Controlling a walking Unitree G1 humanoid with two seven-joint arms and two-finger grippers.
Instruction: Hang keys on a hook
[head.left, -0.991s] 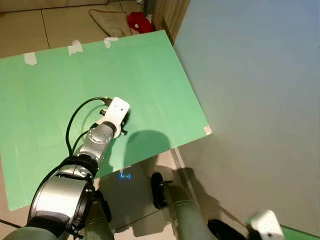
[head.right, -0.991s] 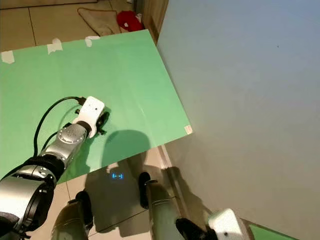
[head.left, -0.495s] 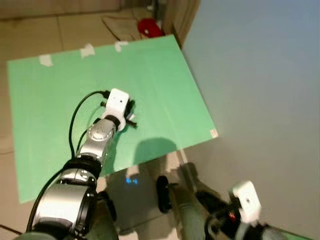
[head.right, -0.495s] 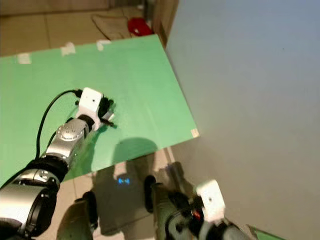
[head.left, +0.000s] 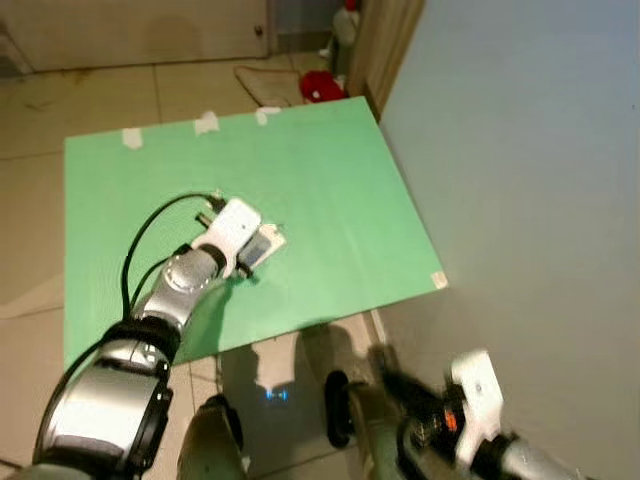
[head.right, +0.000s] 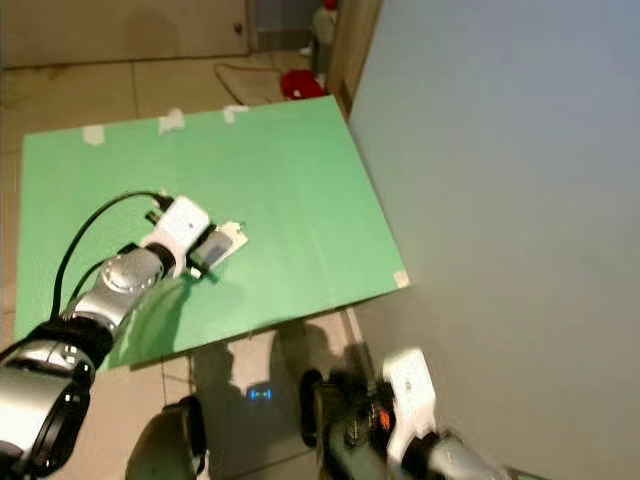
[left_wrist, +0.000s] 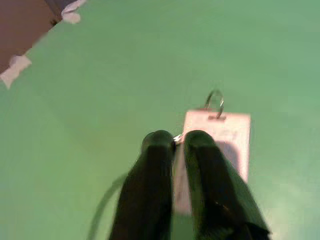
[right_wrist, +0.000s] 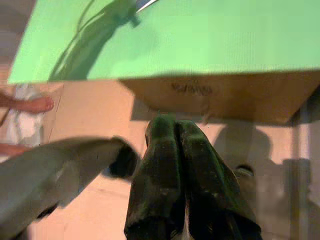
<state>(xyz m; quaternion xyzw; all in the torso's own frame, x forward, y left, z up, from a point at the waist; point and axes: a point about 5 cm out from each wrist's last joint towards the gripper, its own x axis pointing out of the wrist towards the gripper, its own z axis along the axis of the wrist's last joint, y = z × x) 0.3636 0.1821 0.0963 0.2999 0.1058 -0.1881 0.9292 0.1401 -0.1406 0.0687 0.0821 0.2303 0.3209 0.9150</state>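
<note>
Near the frame's centre-left, the left gripper (left_wrist: 173, 141) holds its black fingers shut above the keys (left_wrist: 216, 102), a white tag (left_wrist: 220, 137) with unreadable print, over a green board (head.left: 330, 190). Lower right, the right gripper (right_wrist: 174, 122) hangs closed, holding nothing.

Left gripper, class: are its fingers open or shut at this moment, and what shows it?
Shut. The left gripper has its two black fingers pinched together above the white key tag, whose ring sticks out beyond them.
</note>
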